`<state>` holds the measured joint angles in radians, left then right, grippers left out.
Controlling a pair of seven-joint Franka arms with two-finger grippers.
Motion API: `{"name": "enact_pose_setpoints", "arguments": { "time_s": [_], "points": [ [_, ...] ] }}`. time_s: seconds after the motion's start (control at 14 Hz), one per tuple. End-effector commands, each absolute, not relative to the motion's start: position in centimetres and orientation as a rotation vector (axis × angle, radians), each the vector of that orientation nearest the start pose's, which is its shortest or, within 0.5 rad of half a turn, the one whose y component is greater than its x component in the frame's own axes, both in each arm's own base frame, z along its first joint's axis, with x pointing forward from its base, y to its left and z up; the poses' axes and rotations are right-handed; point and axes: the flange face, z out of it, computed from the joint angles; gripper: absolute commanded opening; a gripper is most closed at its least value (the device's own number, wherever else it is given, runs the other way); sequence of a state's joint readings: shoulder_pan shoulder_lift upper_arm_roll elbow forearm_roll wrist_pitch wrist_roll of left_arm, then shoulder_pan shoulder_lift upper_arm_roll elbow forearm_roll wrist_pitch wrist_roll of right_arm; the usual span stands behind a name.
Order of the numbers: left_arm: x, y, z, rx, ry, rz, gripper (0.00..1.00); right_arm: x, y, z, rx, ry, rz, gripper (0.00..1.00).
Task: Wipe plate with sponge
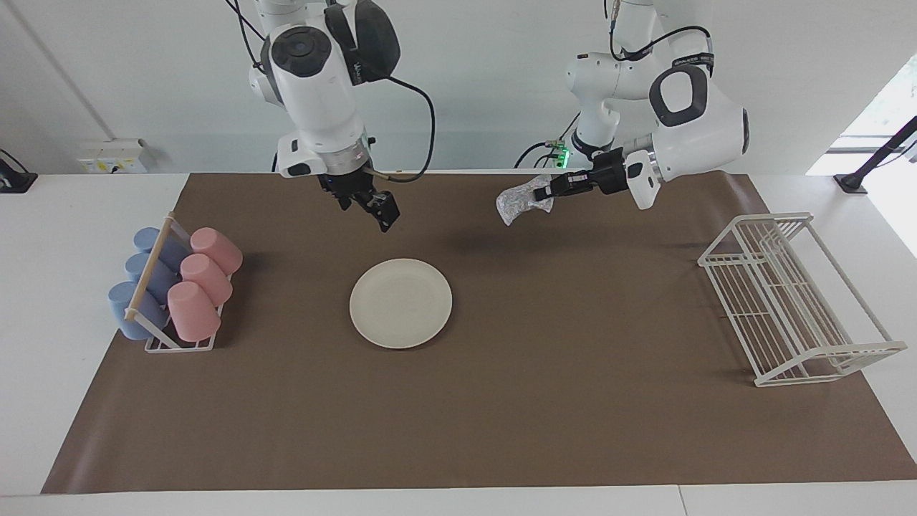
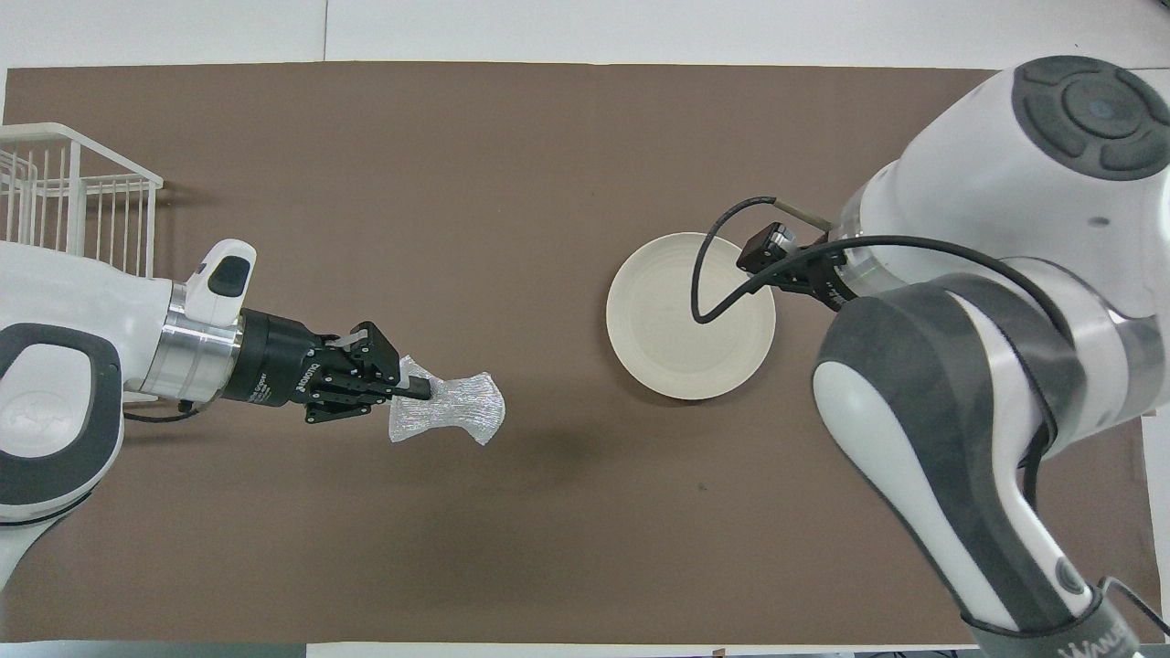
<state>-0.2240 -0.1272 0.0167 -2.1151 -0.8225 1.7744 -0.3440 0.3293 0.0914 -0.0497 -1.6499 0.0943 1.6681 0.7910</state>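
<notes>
Lab, brown mat (image 1: 501, 416), white table (image 1: 71, 401)

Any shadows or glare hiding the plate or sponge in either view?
Facing view: plate evenly lit, no glare; sponge held aloft by left gripper, soft shadow on the mat. Overhead view: right gripper and its cable overlap the plate's rim; sponge unobstructed.

Plate (image 1: 400, 303) plain cream-white; sponge (image 1: 521, 200) silvery, glittery; mat (image 1: 501, 430) brown; cups (image 1: 204, 283) pink, blue.

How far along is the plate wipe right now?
Done: the left hand is shut on the sponge and has it off the mat. In hand: it holds the sponge over bare mat, not yet at the plate. The right hand moves above the mat near the plate. Left: the wiping itself.
</notes>
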Motion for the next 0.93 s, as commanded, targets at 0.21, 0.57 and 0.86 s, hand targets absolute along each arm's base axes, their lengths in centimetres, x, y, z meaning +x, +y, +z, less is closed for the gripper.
{"name": "enact_pose_setpoints", "arguments": {
  "time_s": [0.21,0.57,0.86],
  "points": [
    [50.1,-13.6,49.5,2.758,0.553,-0.459,0.0,56.7,6.6,55.3,-3.06,0.308,0.132,1.0],
    [50.9,-11.3,51.1,3.146,0.474,-0.465,0.0,55.4,-0.8,57.5,-3.113,0.105,0.163,1.0],
    [51.4,-11.2,52.9,3.505,0.385,-0.354,0.0,52.8,-1.6,59.4,-3.142,0.05,0.145,1.0]
  ]
}}
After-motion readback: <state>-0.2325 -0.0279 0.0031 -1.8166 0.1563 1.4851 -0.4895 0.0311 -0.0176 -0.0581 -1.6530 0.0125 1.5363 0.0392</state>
